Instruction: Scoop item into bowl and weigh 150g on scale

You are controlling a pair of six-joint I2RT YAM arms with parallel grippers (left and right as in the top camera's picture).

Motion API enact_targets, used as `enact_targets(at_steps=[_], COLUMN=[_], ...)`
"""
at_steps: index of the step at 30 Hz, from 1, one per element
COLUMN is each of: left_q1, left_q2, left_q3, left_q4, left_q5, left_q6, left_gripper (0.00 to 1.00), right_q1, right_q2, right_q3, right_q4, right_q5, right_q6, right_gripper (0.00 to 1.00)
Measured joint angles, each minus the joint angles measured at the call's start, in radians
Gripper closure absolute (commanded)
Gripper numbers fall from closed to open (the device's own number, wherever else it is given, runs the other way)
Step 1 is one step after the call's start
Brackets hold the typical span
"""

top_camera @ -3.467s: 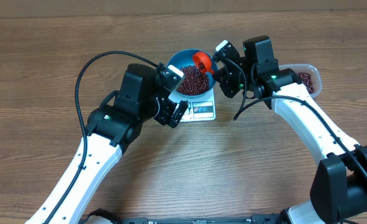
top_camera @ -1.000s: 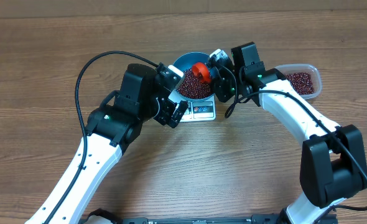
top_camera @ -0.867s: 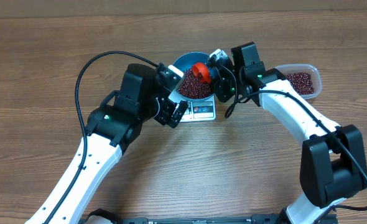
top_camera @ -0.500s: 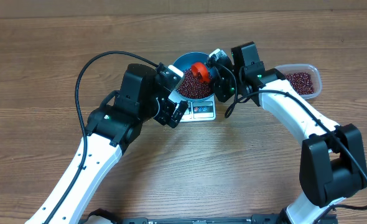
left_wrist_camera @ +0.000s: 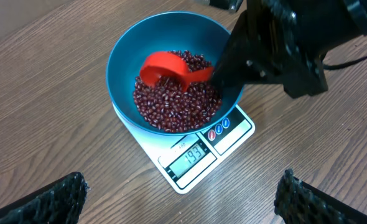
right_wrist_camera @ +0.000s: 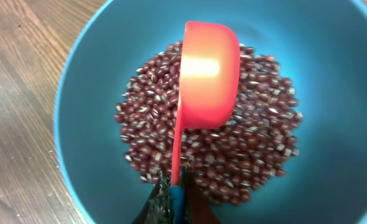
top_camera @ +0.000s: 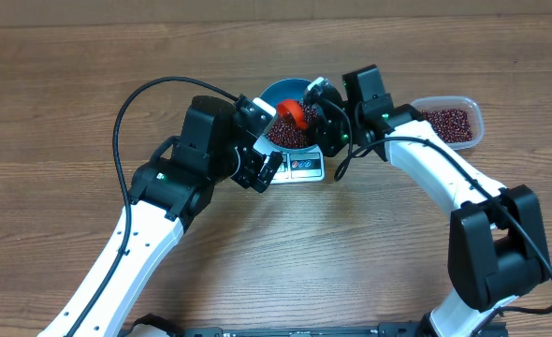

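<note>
now right gripper (right_wrist_camera: 174,202), clamped on red scoop (right_wrist_camera: 208,81), works bowl's (left_wrist_camera: 124,56) beans (left_wrist_camera: 177,109); scale (left_wrist_camera: 241,132) reads high: remove some. left gripper (top_camera: 267,139) gapes empty.

The left arm (top_camera: 150,239) runs from the near edge of the desk in toward the middle. Its white link ends in a bulky black left wrist (top_camera: 206,145). The left hand (top_camera: 270,138) stands wide open and holds nothing, its fingers (left_wrist_camera: 56,199) spread far apart and pointing forward and down.

The right arm (top_camera: 444,173) rises from the near corner on its side, bends at the elbow and reaches inward. Its black right wrist (top_camera: 365,94) is tipped downward. The right hand (right_wrist_camera: 174,198) is clamped tight on the thin handle of a red scoop (right_wrist_camera: 208,74).
</note>
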Motion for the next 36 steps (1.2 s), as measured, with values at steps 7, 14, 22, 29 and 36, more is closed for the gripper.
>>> enact_targets(at_steps=[7, 14, 22, 29, 36], left_q1=[0.000, 0.000, 0.000, 0.000, 0.000], left_q2=[0.000, 0.000, 0.000, 0.000, 0.000], left_q3=[0.000, 0.000, 0.000, 0.000, 0.000], left_q4=[0.000, 0.000, 0.000, 0.000, 0.000], left_q5=[0.000, 0.000, 0.000, 0.000, 0.000], left_q6=[0.000, 0.000, 0.000, 0.000, 0.000], left_gripper=[0.00, 0.00, 0.00, 0.00, 0.00], right_q1=[0.033, 0.024, -0.037, -0.092, -0.139], right_q2=[0.002, 0.002, 0.002, 0.002, 0.002], right_q3=[0.000, 0.000, 0.007, 0.012, 0.012], right_q4=[-0.001, 0.009, 0.023, 0.027, 0.028], right_q5=[-0.008, -0.100, -0.241, -0.332, -0.381], right_q6=[0.016, 0.068, 0.151, 0.209, 0.250], right_gripper=[0.96, 0.96, 0.96, 0.96, 0.96])
